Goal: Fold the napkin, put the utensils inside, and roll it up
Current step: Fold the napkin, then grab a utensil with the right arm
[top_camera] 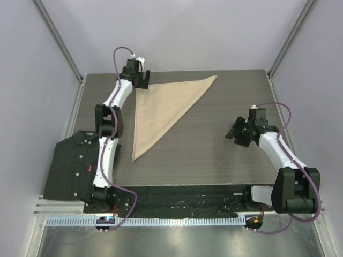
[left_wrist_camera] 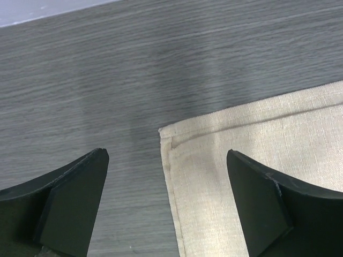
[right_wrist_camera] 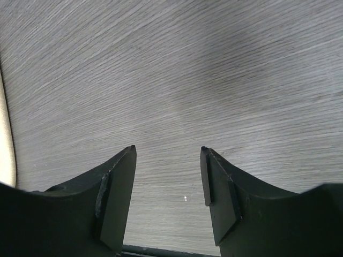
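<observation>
On the bench [top_camera: 214,155]: napkin [top_camera: 161,107], folded triangular
Left gripper [left_wrist_camera: 166,154]: wide open, empty, above napkin corner
Right gripper [right_wrist_camera: 167,149]: jaws apart, empty

Soft, even light, faint blurred shadows, mild sheen on the table [right_wrist_camera: 161,80].

The napkin [left_wrist_camera: 257,160] is matt beige cloth with a fine, linen-like weave and a stitched hem. The worktop [top_camera: 214,155] has a grey wood-grain surface, smooth with a faint sheen. The left claw [left_wrist_camera: 166,154] and right claw [right_wrist_camera: 167,150] look like matt black plastic. At the lower left of the top view, the dark shirt [top_camera: 67,166] is ribbed, matt cloth.
</observation>
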Motion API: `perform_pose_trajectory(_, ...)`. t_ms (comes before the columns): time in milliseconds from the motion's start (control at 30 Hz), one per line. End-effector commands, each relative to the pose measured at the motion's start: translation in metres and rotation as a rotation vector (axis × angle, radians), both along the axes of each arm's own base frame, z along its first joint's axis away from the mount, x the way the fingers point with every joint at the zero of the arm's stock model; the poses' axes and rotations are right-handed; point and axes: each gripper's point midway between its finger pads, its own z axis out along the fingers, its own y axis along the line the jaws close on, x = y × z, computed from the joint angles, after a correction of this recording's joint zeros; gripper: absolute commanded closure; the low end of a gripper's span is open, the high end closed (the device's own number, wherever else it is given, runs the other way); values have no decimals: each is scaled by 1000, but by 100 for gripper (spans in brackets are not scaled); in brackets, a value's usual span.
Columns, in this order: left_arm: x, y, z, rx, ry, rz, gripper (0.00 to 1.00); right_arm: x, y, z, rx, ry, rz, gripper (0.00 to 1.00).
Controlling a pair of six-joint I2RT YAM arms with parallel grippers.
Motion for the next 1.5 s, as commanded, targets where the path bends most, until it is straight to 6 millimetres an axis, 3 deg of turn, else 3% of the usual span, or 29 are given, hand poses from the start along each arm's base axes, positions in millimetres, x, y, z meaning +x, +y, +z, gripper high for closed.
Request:
perform_pose_trajectory(0,6,-2,106,-71,-197,21,0,18,-6,20,-23,-74,-25,41)
perform_pose_trajectory(67,-4,-11,119,-95,-197,-1,0,25,-10,29,-39,-102,-33,40)
perform_pose_trajectory(100,-12,-11,149,-107,-235,-6,0,27,-11,32,-45,-108,-36,41)
perform_pose_trajectory(133,-21,-13,146,-111,-214,-9,0,30,-15,33,-56,-113,-47,41)
perform_pose_trajectory(200,-37,-17,162,-125,-221,-14,0,38,-19,40,-70,-131,-57,41)
perform_pose_trajectory(233,-50,-17,196,-155,-266,-12,0,40,-25,42,-79,-134,-70,41)
perform_pose_trajectory(267,-62,-17,183,-161,-222,-6,0,45,-29,46,-86,-143,-82,41)
perform_pose_trajectory(300,-71,-17,186,-182,-214,10,0,48,-33,48,-88,-146,-94,40)
perform_pose_trajectory(333,-87,-14,210,-213,-240,25,0,50,-42,50,-90,-149,-119,41)
perform_pose_trajectory(367,-101,-17,191,-248,-183,37,0,53,-47,53,-94,-157,-137,40)
perform_pose_trajectory(433,-118,-21,197,-242,-189,44,0,55,-56,55,-102,-165,-167,40)
perform_pose_trajectory(467,-130,-22,210,-277,-199,61,0,56,-66,56,-103,-169,-199,41)
perform_pose_trajectory(500,-143,-23,197,-284,-144,70,0,57,-69,57,-103,-171,-212,40)
perform_pose_trajectory(567,-162,-25,204,-329,-133,78,0,58,-81,57,-98,-174,-250,40)
perform_pose_trajectory(600,-172,-28,191,-352,-90,74,0,59,-85,56,-93,-169,-261,40)
perform_pose_trajectory(667,-190,-31,182,-351,-59,55,0,61,-91,57,-91,-169,-276,40)
perform_pose_trajectory(700,-202,-29,190,-345,-71,42,0,61,-99,58,-88,-169,-297,40)
perform_pose_trajectory(733,-219,-26,166,-324,1,53,0,62,-102,54,-85,-158,-305,40)
perform_pose_trajectory(800,-241,-21,164,-317,15,40,0,62,-112,54,-88,-152,-337,40)
perform_pose_trajectory(833,-254,-17,144,-296,59,42,0,62,-117,48,-100,-135,-357,40)
perform_pose_trajectory(867,-262,-15,140,-288,70,42,0,64,-121,48,-107,-132,-368,40)
perform_pose_trajectory(1033,-282,-5,145,-242,78,27,0,73,-137,37,-141,-86,-419,41)
perform_pose_trajectory(1267,-287,-9,157,-291,65,38,0,92,-166,25,-233,-25,-496,41)
perform_pose_trajectory(1467,-288,-9,159,-295,79,47,0,103,-178,-10,-257,76,-518,41)
